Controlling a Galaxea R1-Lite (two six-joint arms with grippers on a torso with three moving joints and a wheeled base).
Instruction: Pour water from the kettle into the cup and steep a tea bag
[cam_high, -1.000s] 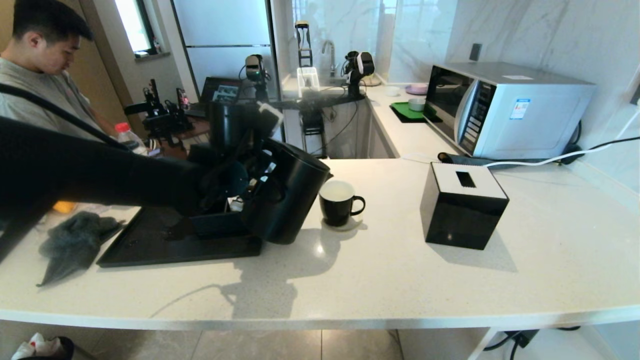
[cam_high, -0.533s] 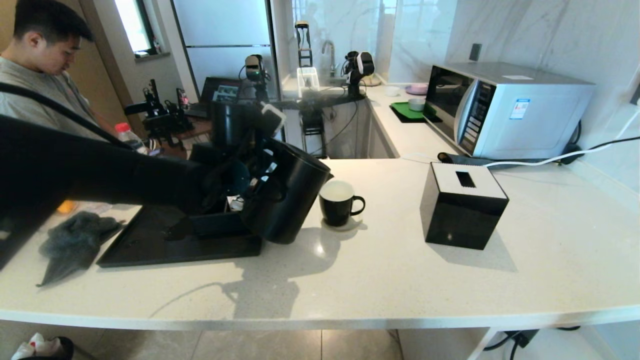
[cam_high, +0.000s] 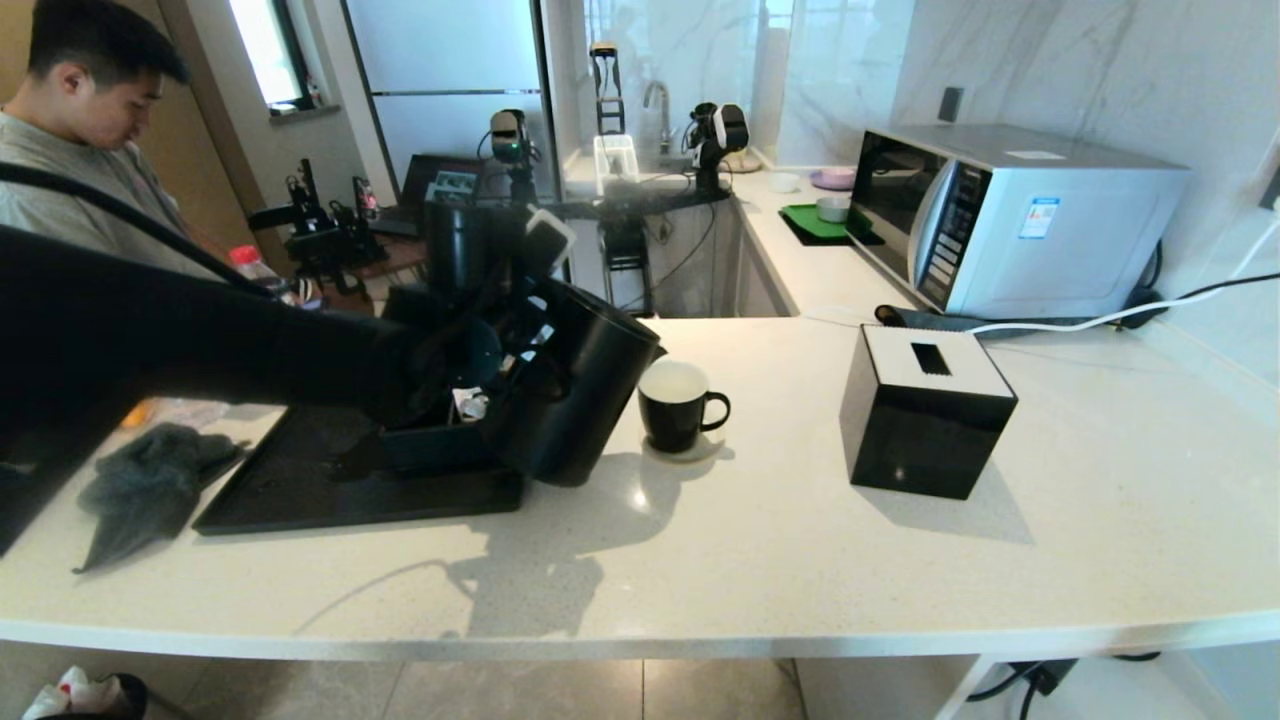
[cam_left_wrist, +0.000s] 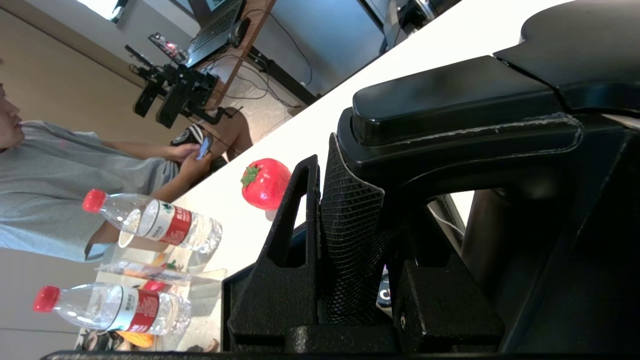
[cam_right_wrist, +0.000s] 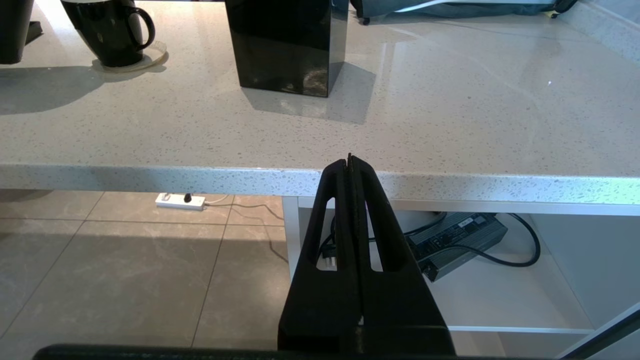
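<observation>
The matte black kettle (cam_high: 585, 390) hangs tilted over the counter, its spout leaning over the rim of the cup (cam_high: 673, 410). That cup is a glossy black mug with a white inside, standing on a coaster with its handle to the right; it also shows in the right wrist view (cam_right_wrist: 107, 30). My left gripper (cam_high: 500, 375) is shut on the kettle's loop handle (cam_left_wrist: 450, 105), which fills the left wrist view. My right gripper (cam_right_wrist: 350, 160) is shut and empty, parked above counter height near the front edge. The tea bag is hidden.
A black tray (cam_high: 300, 500) with a dark teal box (cam_high: 430, 445) lies under the left arm, a grey cloth (cam_high: 150, 480) beside it. A black tissue box (cam_high: 925, 410) stands right of the cup, a microwave (cam_high: 1010, 215) behind. A person sits at back left.
The kettle and left wrist have barely moved. The cup and the right arm have not moved.
</observation>
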